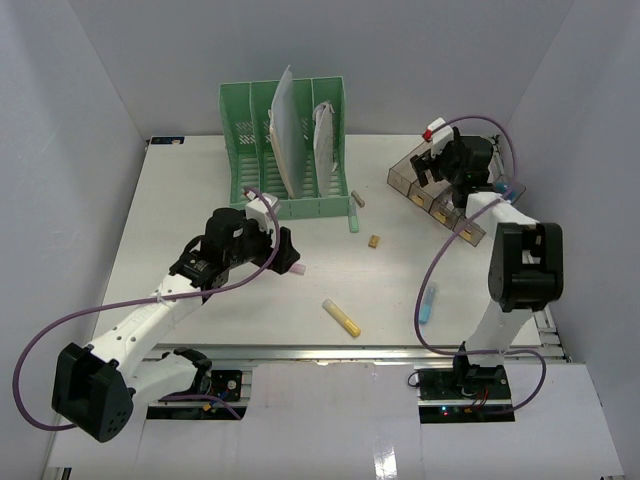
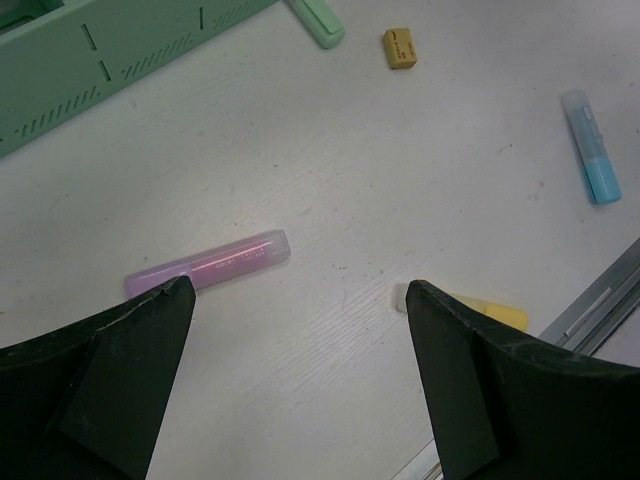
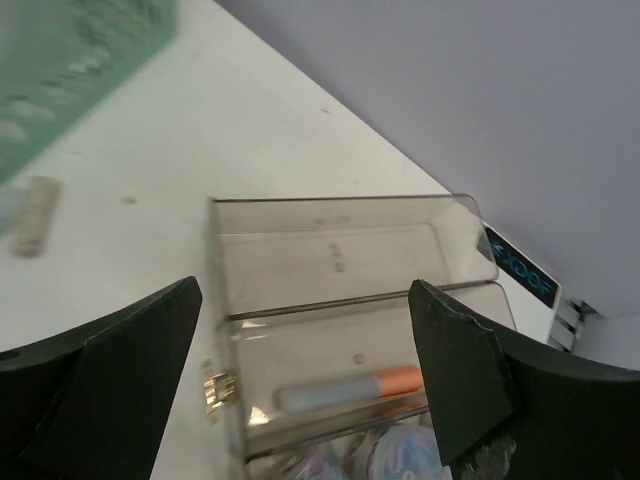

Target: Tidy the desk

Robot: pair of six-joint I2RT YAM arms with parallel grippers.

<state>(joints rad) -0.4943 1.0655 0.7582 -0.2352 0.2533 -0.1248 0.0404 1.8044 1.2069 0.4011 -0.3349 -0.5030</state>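
Note:
The white desk (image 1: 190,190) holds loose stationery. My left gripper (image 1: 284,254) is open and empty, well above the desk beside a pink highlighter (image 2: 210,263), which lies just past its left finger (image 2: 130,340). A yellow highlighter (image 2: 495,312) shows behind its right finger. My right gripper (image 1: 430,160) is open and empty above the clear brown compartment tray (image 3: 340,215) at the back right. An orange-capped grey pen (image 3: 350,390) lies in the tray's second compartment; the far compartment looks empty.
A green file rack (image 1: 285,140) with papers stands at the back. A green marker (image 2: 318,20), a small yellow eraser (image 2: 398,48) and a blue glue stick (image 2: 592,147) lie on the desk. A metal rail (image 1: 350,352) runs along the front edge.

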